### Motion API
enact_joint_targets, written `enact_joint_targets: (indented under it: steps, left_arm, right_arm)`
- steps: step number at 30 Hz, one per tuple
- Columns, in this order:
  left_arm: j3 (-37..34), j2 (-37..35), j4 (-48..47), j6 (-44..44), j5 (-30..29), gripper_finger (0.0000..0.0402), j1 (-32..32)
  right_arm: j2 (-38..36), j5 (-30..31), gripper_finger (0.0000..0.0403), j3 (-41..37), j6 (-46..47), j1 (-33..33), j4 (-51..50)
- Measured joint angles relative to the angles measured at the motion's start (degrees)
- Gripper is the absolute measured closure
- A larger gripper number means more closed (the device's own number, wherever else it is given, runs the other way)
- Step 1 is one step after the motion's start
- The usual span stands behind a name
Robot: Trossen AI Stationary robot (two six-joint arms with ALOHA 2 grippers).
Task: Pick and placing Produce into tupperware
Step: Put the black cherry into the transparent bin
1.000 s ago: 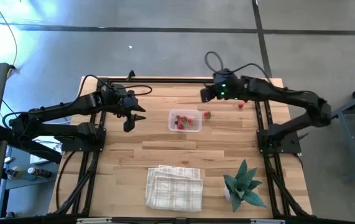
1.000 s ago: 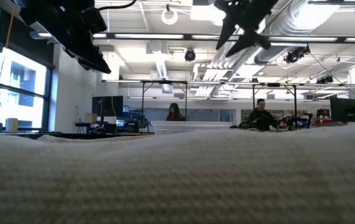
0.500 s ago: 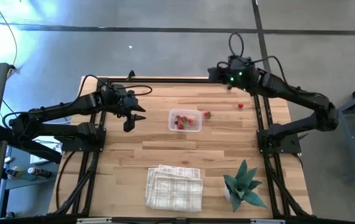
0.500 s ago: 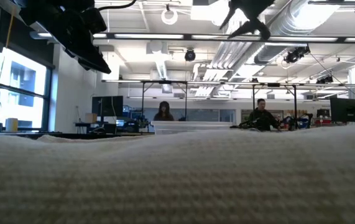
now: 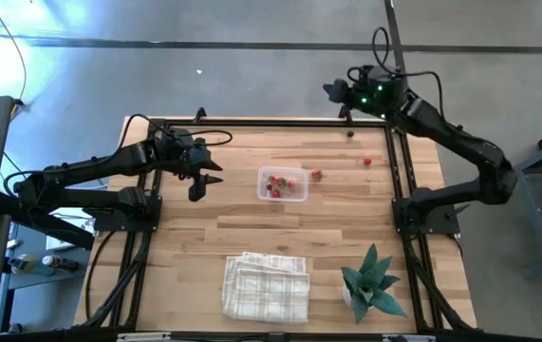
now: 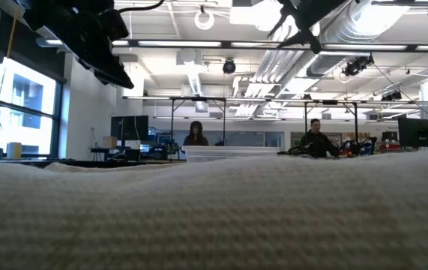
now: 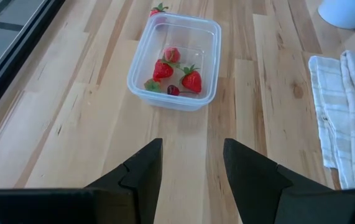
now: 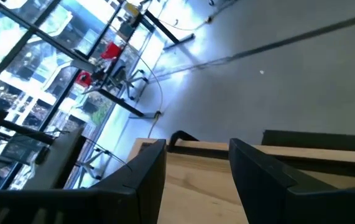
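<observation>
Wooden table (image 5: 280,218), grey floor (image 5: 252,66), checked cloth (image 5: 266,285)

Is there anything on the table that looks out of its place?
Yes. Three pieces of produce lie loose on the wood: a strawberry beside the tupperware, a red piece and a dark piece nearer the far right corner.

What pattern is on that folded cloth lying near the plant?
The folded cloth is white with a faint grey check, clearest in the high view.
</observation>
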Motion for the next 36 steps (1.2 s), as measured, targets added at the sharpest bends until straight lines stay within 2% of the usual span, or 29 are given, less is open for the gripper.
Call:
enact_joint_targets:
  steps: [8,12,19,25,29,36]
  left_arm:
    - [0.0,0.0,0.0,-0.01,0.0,0.0243,0.01]
    - [0.01,0.01,0.0,0.01,0.0,0.0243,0.0]
    - [0.0,0.01,0.0,-0.01,0.02,0.0243,0.0]
    - [-0.01,0.01,0.0,0.0,0.02,0.0243,0.0]
    - [-0.01,0.01,0.0,-0.01,0.0,0.0243,0.0]
    - [-0.01,0.01,0.0,-0.01,0.0,0.0243,0.02]
  right_arm:
    - [0.1,-0.73,0.0236,6.77,-3.07,-3.14,-7.54]
    - [2.3,2.84,0.0236,14.74,-4.75,-3.25,-19.37]
    - [13.64,7.61,0.0236,33.02,-5.68,-3.38,-43.69]
    - [25.73,7.64,0.0236,45.06,-2.11,-4.18,-60.4]
    - [32.63,7.13,0.0236,47.57,-1.5,-4.56,-70.55]
    - [36.94,0.53,0.0236,42.35,-1.11,-3.64,-67.83]
